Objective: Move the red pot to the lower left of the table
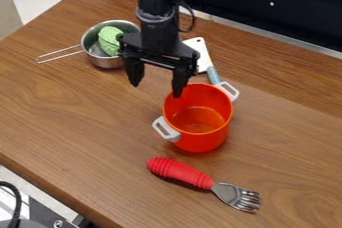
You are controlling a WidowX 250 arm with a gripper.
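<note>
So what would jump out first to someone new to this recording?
Most likely the bright red pot with white handles, standing near the middle of the wooden table. Next, the black gripper hanging just above and beside it, fingers apart. Then perhaps the red-handled fork lying in front of the pot, toward the camera.

Desk point(80, 122): and no words, no numbers could be read here!
Red pot point(200, 143): nothing was legible there either!
</note>
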